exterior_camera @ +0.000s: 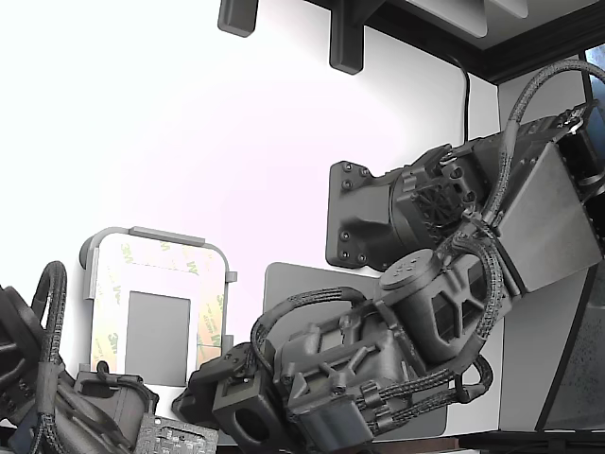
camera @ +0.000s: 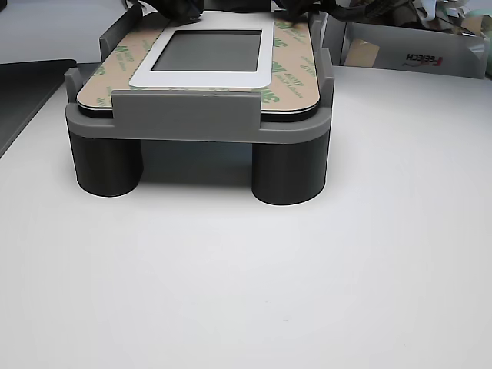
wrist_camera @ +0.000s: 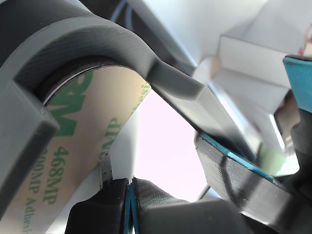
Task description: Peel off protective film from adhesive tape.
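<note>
The protective film (camera: 104, 73) is cream paper with green 3M print. It lies flat on the adhesive tape (exterior_camera: 106, 293) as a border round a grey rectangle (camera: 206, 50). The plate rests in a grey holder (camera: 184, 115) on two dark round legs. In the exterior view my gripper (exterior_camera: 210, 376) is at the plate's near right corner. In the wrist view its two dark fingertips (wrist_camera: 129, 197) meet along a thin blue seam, right at the edge of the film (wrist_camera: 83, 146). Whether any film is pinched between them does not show.
A second arm (exterior_camera: 38, 378) crowds the holder's near left corner in the exterior view. A dark grey mat (exterior_camera: 284, 284) lies beside the holder. White boxes (camera: 415, 50) stand behind it. Another dark, blue-edged piece (wrist_camera: 234, 165) sits close by in the wrist view.
</note>
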Available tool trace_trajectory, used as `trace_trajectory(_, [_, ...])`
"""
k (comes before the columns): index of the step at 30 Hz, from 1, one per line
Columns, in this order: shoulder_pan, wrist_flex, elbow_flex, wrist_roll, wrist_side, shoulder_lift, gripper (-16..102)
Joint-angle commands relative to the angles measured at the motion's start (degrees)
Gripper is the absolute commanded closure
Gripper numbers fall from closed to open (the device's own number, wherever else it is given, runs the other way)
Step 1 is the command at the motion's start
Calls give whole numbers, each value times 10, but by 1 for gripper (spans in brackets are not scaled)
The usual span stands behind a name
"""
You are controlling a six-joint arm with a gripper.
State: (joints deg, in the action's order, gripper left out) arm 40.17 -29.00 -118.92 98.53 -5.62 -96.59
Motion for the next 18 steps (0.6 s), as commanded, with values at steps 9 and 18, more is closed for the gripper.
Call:
trace_trajectory(9, [0,-18,33,-2,-1,-10,97])
trace_trajectory(18, [-2,-18,40,0,-1,-5,97])
